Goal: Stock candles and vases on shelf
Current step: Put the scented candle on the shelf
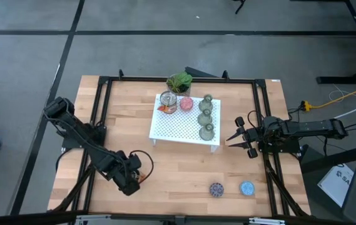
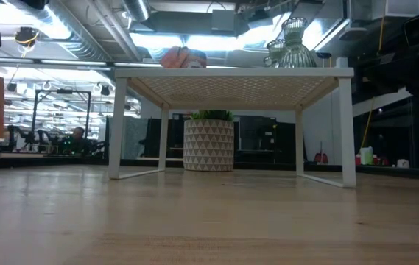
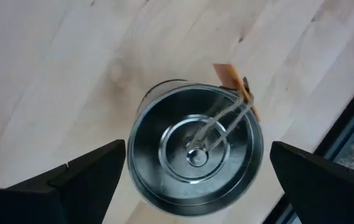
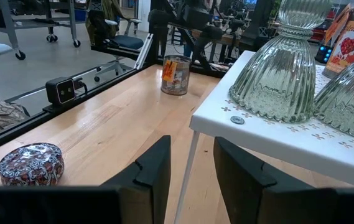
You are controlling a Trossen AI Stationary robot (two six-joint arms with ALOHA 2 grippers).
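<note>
A silver tin candle [image 3: 195,158] with a string and an orange tag stands upright on the wooden table at the near left. My left gripper [image 3: 198,146] hangs over it, open and pointing down. Its fingers stand on either side of the tin, apart from it. On the white shelf [image 1: 178,128] stand three green vases [image 1: 206,115], a pink candle [image 1: 186,104] and another labelled tin [image 1: 168,103]. A dark patterned candle [image 1: 216,189] and a light blue candle [image 1: 247,187] rest on the table at the near right. My right gripper [image 1: 240,140] waits open beside the shelf's right end.
A potted plant [image 1: 179,81] stands behind the shelf at its far edge. A black frame rail [image 1: 102,112] runs around the tabletop. Bare wood lies between the shelf and the table's near edge.
</note>
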